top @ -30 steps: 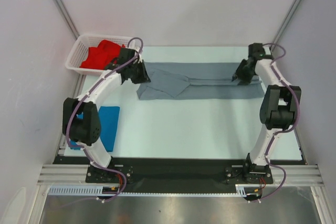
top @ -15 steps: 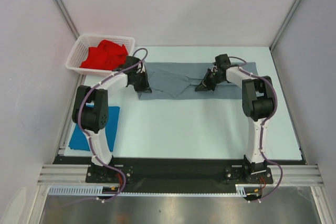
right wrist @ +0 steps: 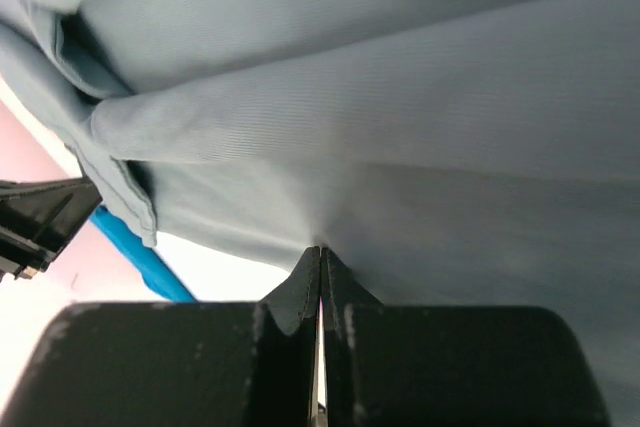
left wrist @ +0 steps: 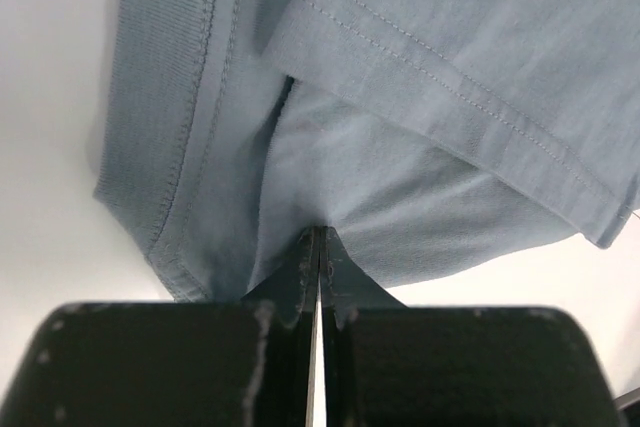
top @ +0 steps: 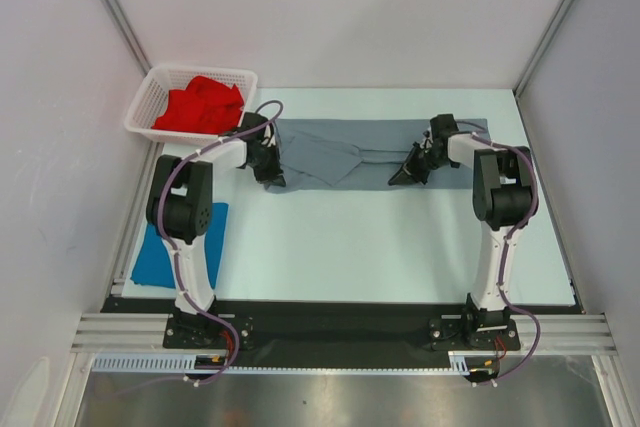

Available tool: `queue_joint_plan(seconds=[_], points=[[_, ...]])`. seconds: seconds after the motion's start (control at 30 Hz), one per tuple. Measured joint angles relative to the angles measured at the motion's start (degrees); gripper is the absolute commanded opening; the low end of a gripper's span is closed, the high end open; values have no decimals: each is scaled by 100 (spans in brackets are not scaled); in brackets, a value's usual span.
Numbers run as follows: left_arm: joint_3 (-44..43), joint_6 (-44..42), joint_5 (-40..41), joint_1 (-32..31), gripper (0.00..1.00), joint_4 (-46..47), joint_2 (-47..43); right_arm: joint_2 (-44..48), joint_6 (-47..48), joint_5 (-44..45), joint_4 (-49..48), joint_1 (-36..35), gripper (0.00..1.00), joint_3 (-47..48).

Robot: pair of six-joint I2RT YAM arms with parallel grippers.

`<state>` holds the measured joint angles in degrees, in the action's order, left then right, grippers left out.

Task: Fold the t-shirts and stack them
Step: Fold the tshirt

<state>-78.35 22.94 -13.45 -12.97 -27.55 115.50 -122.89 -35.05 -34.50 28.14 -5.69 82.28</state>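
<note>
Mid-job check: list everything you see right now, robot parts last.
grey shirt: one, slate grey, spread across the table's far side, partly folded
red shirt: one, red, bunched in the basket
blue shirt: one, bright blue, flat at the table's near left, partly behind the left arm
basket: one, white mesh, far left corner
table: one, pale
left end effector: one, black, shut on the grey shirt's near edge
right end effector: one, black, shut on the same edge, further right

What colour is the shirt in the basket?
Red; the crumpled red cloth t-shirt shows best in the top external view.
</note>
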Motion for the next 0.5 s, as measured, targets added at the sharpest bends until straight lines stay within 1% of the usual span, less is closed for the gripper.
queue_joint_plan(seconds=[0.17,0.27,0.33,0.37,0.5], points=[[-107,-2,44,2,0,-138,46,79,236,146,120,315,0,-22],[-114,-9,125,2,0,-173,33,131,387,247,208,356,0,-13],[-114,-33,219,2,1,-216,7,166,476,365,286,313,3,20],[-114,-57,286,2,2,-258,-15,186,520,450,363,278,7,66],[-111,-188,553,-9,7,-509,-219,352,562,765,422,205,16,114]])
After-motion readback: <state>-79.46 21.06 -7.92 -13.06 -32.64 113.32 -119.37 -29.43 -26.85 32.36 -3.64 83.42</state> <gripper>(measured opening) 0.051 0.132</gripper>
